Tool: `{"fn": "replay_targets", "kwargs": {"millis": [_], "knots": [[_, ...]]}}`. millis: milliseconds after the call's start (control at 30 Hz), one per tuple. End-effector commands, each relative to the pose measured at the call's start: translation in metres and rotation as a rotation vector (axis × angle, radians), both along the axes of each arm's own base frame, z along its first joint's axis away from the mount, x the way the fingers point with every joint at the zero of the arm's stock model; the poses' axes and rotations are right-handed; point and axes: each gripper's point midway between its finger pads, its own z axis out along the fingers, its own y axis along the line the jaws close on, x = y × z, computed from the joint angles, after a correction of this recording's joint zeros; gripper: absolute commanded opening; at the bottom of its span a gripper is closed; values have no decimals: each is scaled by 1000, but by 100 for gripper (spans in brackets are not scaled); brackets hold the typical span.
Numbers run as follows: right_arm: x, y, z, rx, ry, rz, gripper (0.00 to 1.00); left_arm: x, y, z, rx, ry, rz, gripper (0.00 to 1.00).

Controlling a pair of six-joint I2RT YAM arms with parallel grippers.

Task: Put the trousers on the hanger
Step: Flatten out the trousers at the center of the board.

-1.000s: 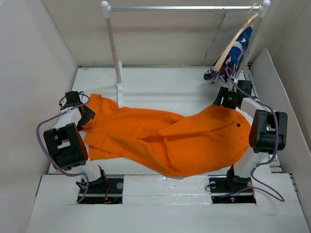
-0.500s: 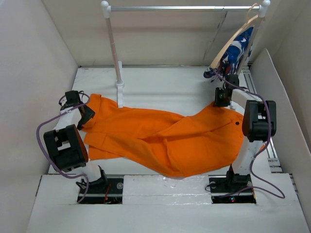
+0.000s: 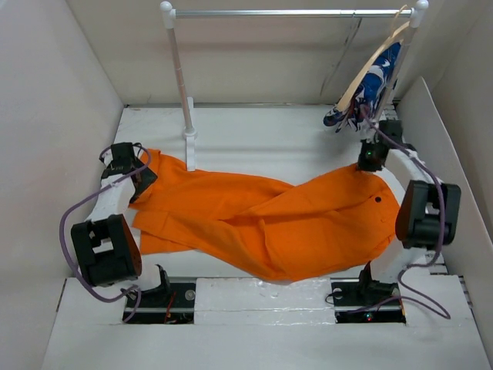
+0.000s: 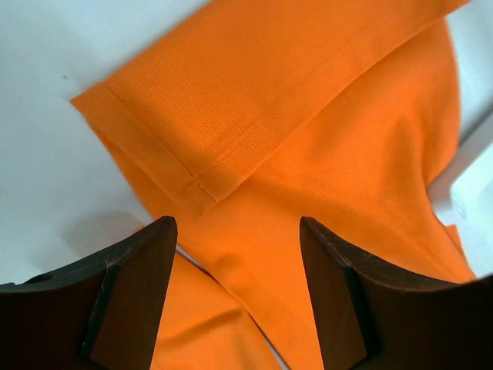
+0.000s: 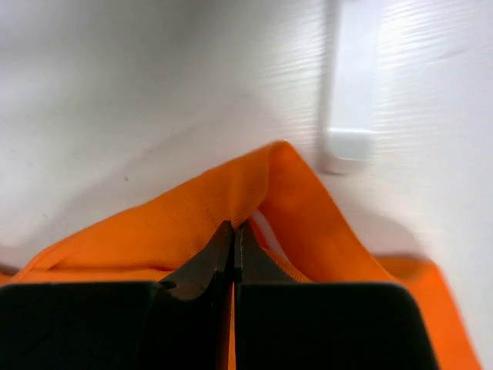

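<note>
The orange trousers (image 3: 262,220) lie spread across the white table, legs to the left, waistband with a dark button (image 3: 379,200) to the right. My left gripper (image 3: 137,177) hovers open over the leg hems (image 4: 308,116), its brown fingers (image 4: 131,293) on either side of the cloth. My right gripper (image 3: 370,163) is at the far right corner of the waistband. Its jaws (image 5: 233,230) are shut, pinching a raised fold of the orange fabric (image 5: 169,223). The hanger is in view.
A white clothes rail (image 3: 293,13) spans the back on two posts, the left post (image 3: 183,85) standing at the trousers' far edge. A wooden hanger with a blue patterned garment (image 3: 375,77) hangs at the rail's right end, just beyond my right gripper. White walls close in on both sides.
My right gripper has shut on the waistband corner and the right arm has swung out to the right. The left arm shifted slightly away from me, its gripper staying open.
</note>
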Motion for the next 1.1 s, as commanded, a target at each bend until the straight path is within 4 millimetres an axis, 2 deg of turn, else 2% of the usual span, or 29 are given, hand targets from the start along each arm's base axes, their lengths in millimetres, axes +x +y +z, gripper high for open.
{"fn": "replay_targets", "kwargs": {"millis": [0, 33, 67, 133, 167, 233, 400, 467, 533, 600, 700, 733, 800, 833, 1000, 1067], "knots": [[3, -37, 74, 44, -254, -99, 0, -6, 1, 34, 82, -60, -16, 61], [0, -39, 99, 46, -329, -108, 0, -8, -2, 40, 101, -58, -25, 61], [2, -41, 112, 51, -384, -112, 0, -9, -4, 46, 112, -67, -29, 61], [-4, -49, 123, 27, -417, -153, 0, -11, -4, 53, 156, -65, -30, 62], [-9, -61, 121, 4, -407, -199, 0, -14, -8, 53, 175, -47, -43, 63], [-12, -73, 119, 21, -414, -242, 0, -21, -4, 52, 214, -7, -44, 65], [6, -67, 107, 121, -435, -242, 0, -35, -8, 34, 186, 81, -51, 70], [17, -56, 113, 143, -465, -210, 0, -35, -12, 35, 166, 68, -69, 70], [22, -50, 111, 147, -452, -191, 0, -35, -15, 34, 165, 59, -98, 68], [25, -44, 112, 132, -450, -170, 0, -37, -10, 31, 186, 86, -82, 65], [26, -39, 112, 135, -466, -154, 0, -30, -4, 14, 203, 157, -79, 65], [26, -36, 111, 138, -464, -138, 0, -27, 0, -7, 208, 247, -73, 64], [25, -36, 110, 138, -463, -134, 0, -20, 3, -7, 219, 253, -63, 62], [24, -35, 110, 138, -459, -131, 0, -18, 6, -18, 229, 289, -61, 61], [20, -39, 109, 149, -461, -134, 0, -5, 6, -28, 220, 309, -81, 56], [21, -38, 110, 156, -463, -130, 0, -4, 4, -38, 211, 348, -107, 55]]}}
